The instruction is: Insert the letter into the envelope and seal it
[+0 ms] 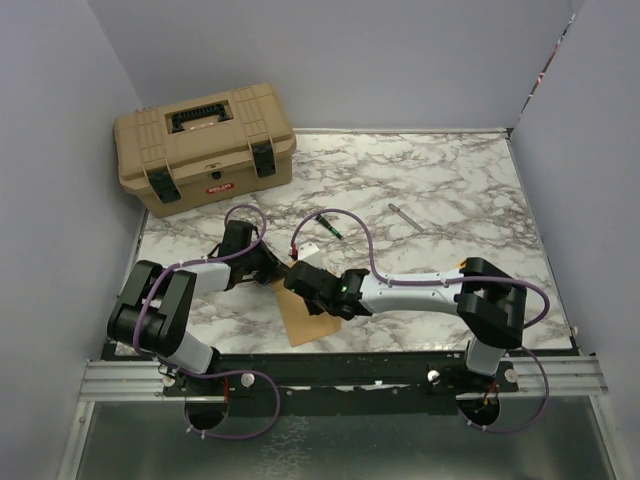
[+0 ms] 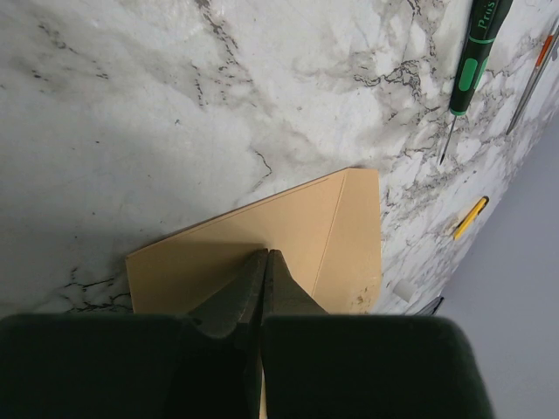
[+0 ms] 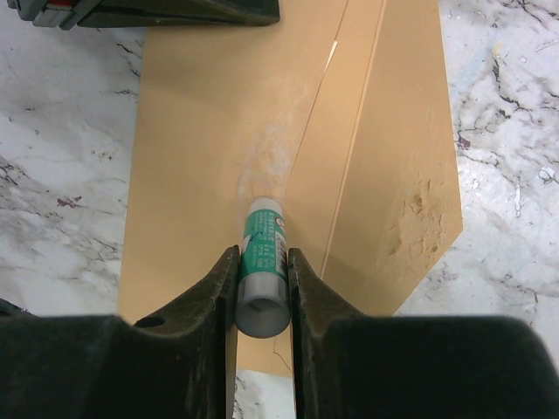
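Glue stick (image 3: pixel 263 231) was gripped in the right hand (image 3: pixel 262 260) over the envelope (image 3: pixel 201 131) — left hand (image 2: pixel 265 266) closed, empty. Letter not visible, probably inside — flap not yet sealed.

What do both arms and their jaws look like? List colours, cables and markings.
The left arm and right arm share one build: white link shells between black joint housings. Purple cables loop along each arm and down to the bases. The right arm carries a small yellow mark near its elbow. The jaws are dark, tapered blades on broad black blocks.
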`<state>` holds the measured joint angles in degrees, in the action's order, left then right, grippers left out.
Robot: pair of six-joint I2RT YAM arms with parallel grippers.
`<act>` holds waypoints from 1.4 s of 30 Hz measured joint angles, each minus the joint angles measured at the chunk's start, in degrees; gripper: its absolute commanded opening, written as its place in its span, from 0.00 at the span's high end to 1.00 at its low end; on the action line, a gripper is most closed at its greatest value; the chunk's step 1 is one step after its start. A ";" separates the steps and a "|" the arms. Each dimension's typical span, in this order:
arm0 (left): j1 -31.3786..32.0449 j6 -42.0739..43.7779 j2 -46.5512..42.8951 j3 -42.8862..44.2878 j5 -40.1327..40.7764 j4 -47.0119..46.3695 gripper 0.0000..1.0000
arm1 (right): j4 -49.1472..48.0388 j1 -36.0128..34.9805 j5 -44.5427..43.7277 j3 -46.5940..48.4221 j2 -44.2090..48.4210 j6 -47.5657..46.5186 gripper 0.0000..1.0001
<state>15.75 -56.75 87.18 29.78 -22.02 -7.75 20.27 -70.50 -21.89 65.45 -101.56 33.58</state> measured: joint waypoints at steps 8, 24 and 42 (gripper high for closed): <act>0.00 0.00 0.07 0.00 -0.15 -0.02 1.00 | 0.63 0.00 0.11 0.50 -0.44 0.26 1.00; 0.00 0.00 0.07 -0.02 -0.20 -0.07 1.00 | -1.75 2.27 -2.91 4.24 -4.52 1.57 1.00; 0.11 5.92 -3.96 -0.79 3.56 2.21 0.95 | -6.45 16.17 17.27 -4.68 14.82 6.71 1.00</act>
<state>15.86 -50.83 83.22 28.99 -18.46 -5.54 13.82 -54.33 -4.62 60.77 -86.74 40.29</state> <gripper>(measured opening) 0.002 0.240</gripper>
